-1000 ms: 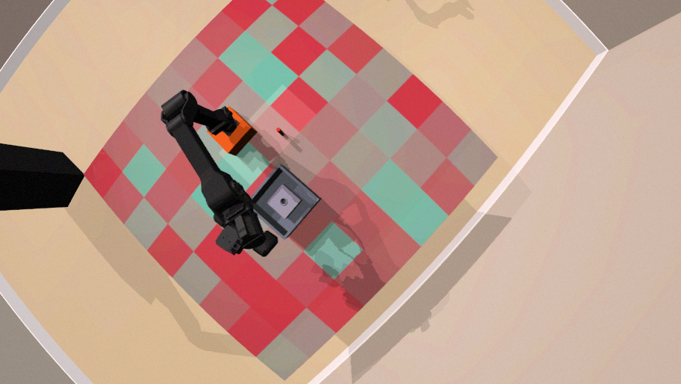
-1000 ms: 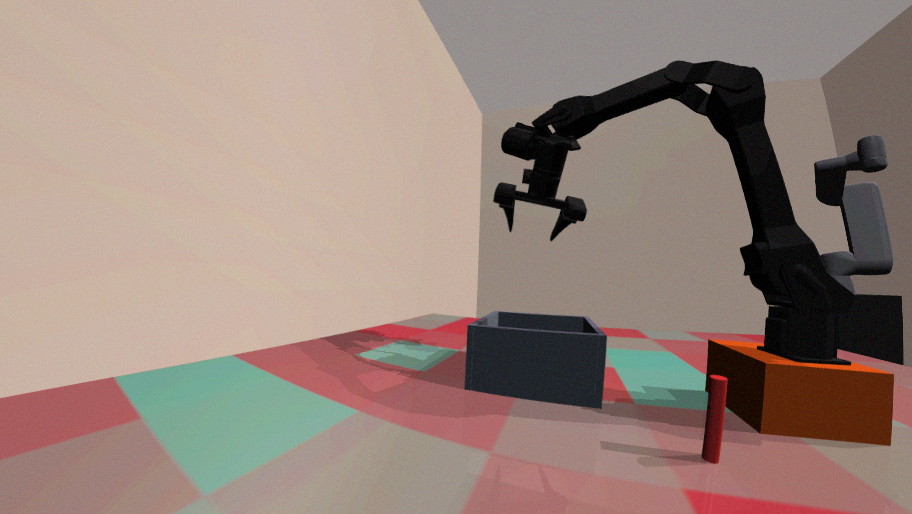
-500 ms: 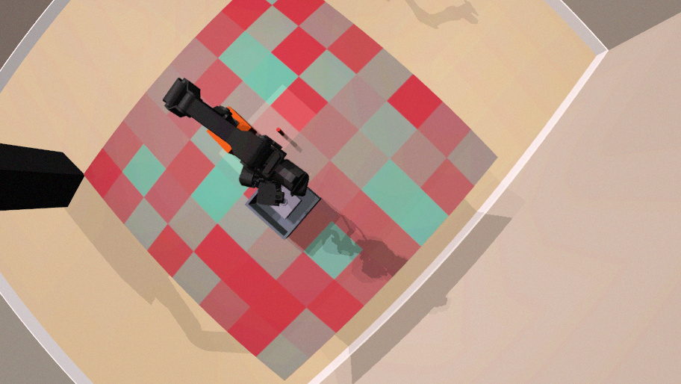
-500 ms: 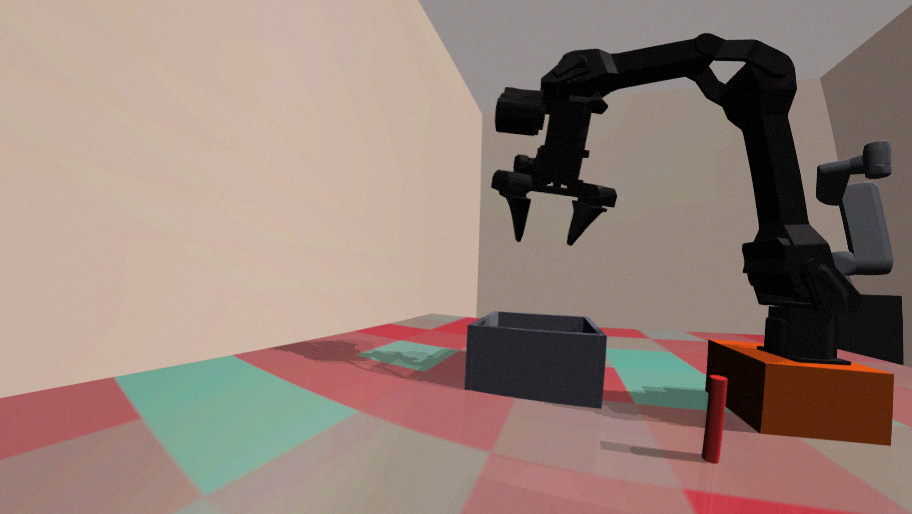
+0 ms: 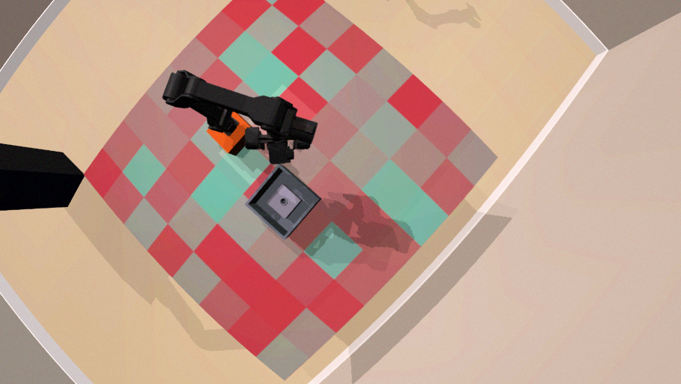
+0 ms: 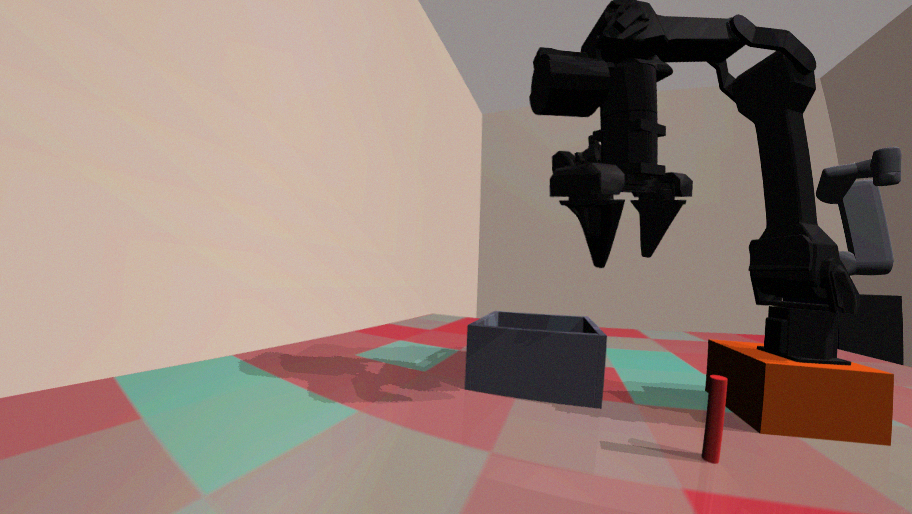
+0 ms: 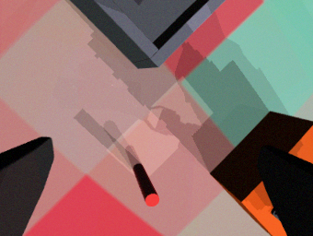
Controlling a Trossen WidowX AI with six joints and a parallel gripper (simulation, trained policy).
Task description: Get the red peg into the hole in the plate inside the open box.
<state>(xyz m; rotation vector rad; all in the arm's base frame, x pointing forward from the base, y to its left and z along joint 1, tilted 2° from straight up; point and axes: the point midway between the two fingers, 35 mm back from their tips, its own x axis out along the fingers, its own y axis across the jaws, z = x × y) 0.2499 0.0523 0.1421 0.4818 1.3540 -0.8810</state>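
Peg (image 6: 714,419) (image 7: 144,184): upright on the mat (image 5: 266,290) (image 6: 408,485) (image 7: 60,88), beside the orange block (image 5: 229,140) (image 6: 823,399) (image 7: 258,203), so its top is free for grasping.
Gripper (image 6: 623,261) (image 7: 156,149): high, pointing down, jaws wide apart, nothing between, probably to go around the peg.
Box (image 5: 302,218) (image 6: 535,363) (image 7: 149,59): open upward, perhaps to admit the peg.

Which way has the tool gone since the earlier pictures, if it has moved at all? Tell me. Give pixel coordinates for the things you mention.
Yes. In the top view, the tool (image 5: 274,145) (image 6: 623,261) (image 7: 156,149) has gone from beyond the box (image 5: 255,211) (image 6: 535,363) (image 7: 138,57), across it, to the orange block's (image 5: 232,144) (image 6: 827,405) (image 7: 258,205) side.
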